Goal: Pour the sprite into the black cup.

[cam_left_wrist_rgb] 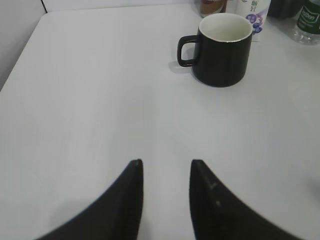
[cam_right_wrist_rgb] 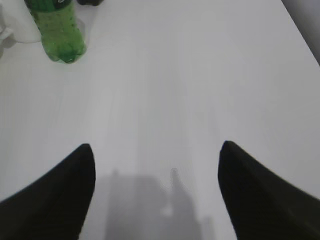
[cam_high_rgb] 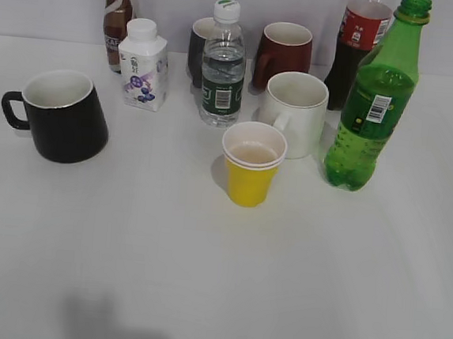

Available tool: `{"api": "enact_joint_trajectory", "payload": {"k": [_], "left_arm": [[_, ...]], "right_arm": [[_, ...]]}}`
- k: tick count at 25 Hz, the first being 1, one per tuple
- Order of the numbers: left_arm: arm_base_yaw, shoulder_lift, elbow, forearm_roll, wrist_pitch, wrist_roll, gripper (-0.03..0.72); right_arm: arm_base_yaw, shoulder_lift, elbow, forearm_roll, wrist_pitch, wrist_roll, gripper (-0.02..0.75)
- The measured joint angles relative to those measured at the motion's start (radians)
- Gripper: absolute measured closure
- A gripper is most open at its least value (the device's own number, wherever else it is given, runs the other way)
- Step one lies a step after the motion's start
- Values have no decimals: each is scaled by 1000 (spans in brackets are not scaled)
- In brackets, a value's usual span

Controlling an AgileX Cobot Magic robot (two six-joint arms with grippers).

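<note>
The sprite (cam_high_rgb: 375, 103) is a tall green bottle with a barcode label, capped, standing at the right of the table. Its base shows at the top left of the right wrist view (cam_right_wrist_rgb: 59, 37). The black cup (cam_high_rgb: 60, 115) stands at the left, handle to the left, white inside, empty. It also shows in the left wrist view (cam_left_wrist_rgb: 222, 47), far ahead and to the right of the fingers. My left gripper (cam_left_wrist_rgb: 166, 162) is open and empty above bare table. My right gripper (cam_right_wrist_rgb: 156, 147) is wide open and empty. Neither gripper shows in the exterior view.
A yellow paper cup (cam_high_rgb: 250, 171), a white mug (cam_high_rgb: 297, 112), a clear water bottle (cam_high_rgb: 223, 66), a milk carton (cam_high_rgb: 143, 65), a brown drink bottle (cam_high_rgb: 116, 17), a dark mug (cam_high_rgb: 198, 48), a dark red mug (cam_high_rgb: 284, 54) and a cola bottle (cam_high_rgb: 356, 50) crowd the back.
</note>
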Motion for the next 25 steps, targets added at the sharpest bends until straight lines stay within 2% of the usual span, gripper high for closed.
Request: {"api": "enact_joint_trajectory", "payload": {"k": [25], "left_arm": [[0,0,0,0,0,0,440]], "right_arm": [[0,0,0,0,0,0,164]]}}
